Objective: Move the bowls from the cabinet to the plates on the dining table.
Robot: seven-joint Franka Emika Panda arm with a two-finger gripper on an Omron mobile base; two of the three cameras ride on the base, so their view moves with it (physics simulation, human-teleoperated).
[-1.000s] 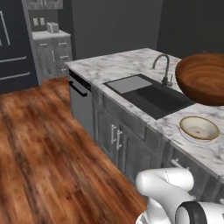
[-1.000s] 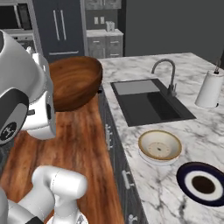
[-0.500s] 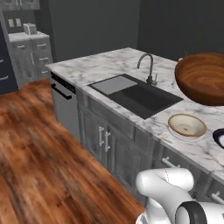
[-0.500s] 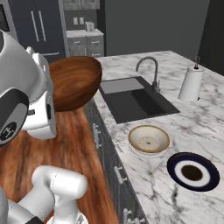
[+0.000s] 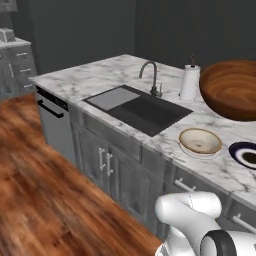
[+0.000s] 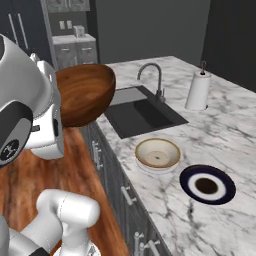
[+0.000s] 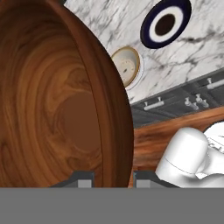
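A dim grey kitchen with a warm wood-plank floor (image 5: 45, 175) surrounds the surface (image 6: 235, 135) — white marble with grey veins over grey drawer fronts with short silver handles.

Nearest, the tool (image 7: 112, 177) grips the wooden bowl (image 6: 85, 92) by its rim: in the hand view one dark finger tip sits inside the wall and the other outside, the jaws narrow and closed on it. The bowl is deep, glossy, reddish-brown, with a ringed grain; it hangs tipped on its side, off the front edge of the surface and above it.

Just inside the front edge sits the beige bowl (image 6: 157, 154), wide, shallow and tan-rimmed, resting on a white plate whose edge barely shows beneath. Beside it, toward the right end, lies the blue plate (image 6: 207, 184) — flat, dark, with a white ring and dark centre, bare.

Further back, the black rectangular sink (image 5: 140, 107) is set into the marble with a curved metal faucet (image 5: 151, 75) behind it, and a white paper-towel roll (image 6: 197, 91) stands upright beside that.

Since a second ago the whole scene has slid across both base views, the camera travelling along the surface; the blue plate has entered the left base view, and the wooden bowl remains held the same way.
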